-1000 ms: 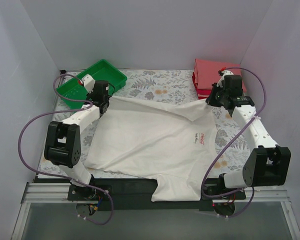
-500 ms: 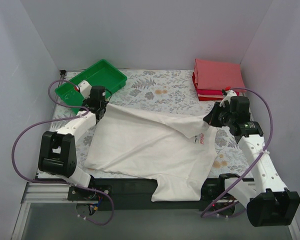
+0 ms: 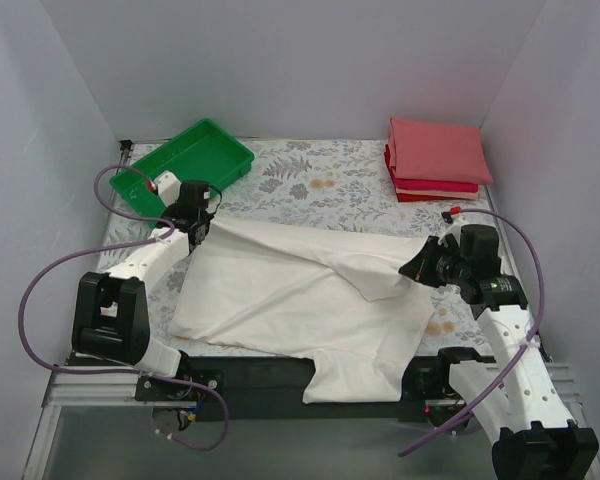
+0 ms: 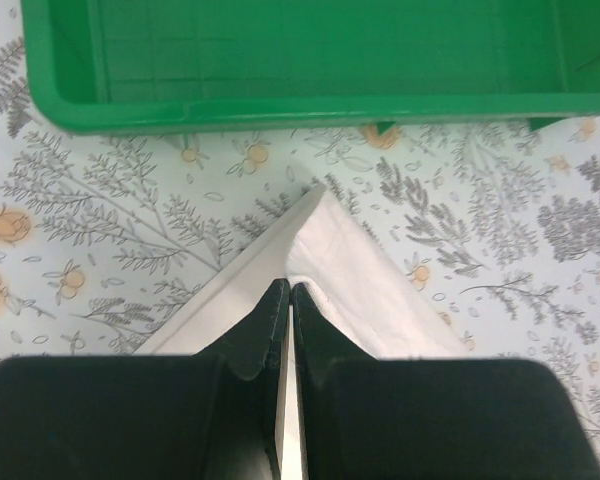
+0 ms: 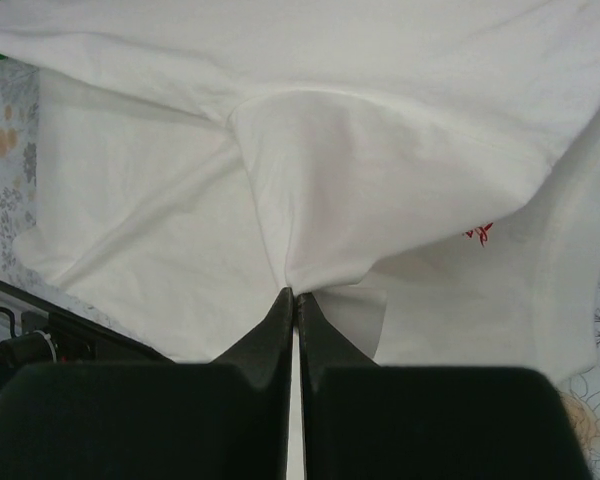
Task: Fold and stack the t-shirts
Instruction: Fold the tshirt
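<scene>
Since 1 second ago both arms are drawing the far edge of the white t-shirt (image 3: 300, 295) toward the near side, and the right gripper (image 3: 421, 268) is now sitting well apart from the folded tees (image 3: 435, 158) at the far right. Its jaws are clamping a bunched fold of white cloth. The left gripper (image 3: 195, 228) is pinching a shirt corner just in front of the green tray (image 3: 185, 160). The shirt is lying across the middle of the floral table cover (image 3: 320, 175), its near hem hanging over the front edge, with the folded-over layer hiding most of the red print
</scene>
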Controlling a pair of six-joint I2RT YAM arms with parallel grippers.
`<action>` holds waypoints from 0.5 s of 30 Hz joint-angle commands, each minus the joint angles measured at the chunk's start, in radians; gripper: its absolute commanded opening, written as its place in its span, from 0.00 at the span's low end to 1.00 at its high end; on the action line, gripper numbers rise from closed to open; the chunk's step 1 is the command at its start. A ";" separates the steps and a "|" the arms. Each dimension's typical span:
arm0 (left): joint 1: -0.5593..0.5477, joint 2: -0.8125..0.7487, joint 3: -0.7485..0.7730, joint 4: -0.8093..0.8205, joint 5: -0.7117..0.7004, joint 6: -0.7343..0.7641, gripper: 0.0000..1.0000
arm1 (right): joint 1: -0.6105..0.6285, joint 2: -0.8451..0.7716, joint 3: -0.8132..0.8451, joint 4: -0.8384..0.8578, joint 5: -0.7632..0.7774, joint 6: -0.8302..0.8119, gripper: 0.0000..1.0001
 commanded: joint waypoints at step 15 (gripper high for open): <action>-0.013 -0.082 0.013 -0.284 0.054 -0.161 0.68 | -0.001 -0.016 -0.223 0.005 0.191 0.029 0.37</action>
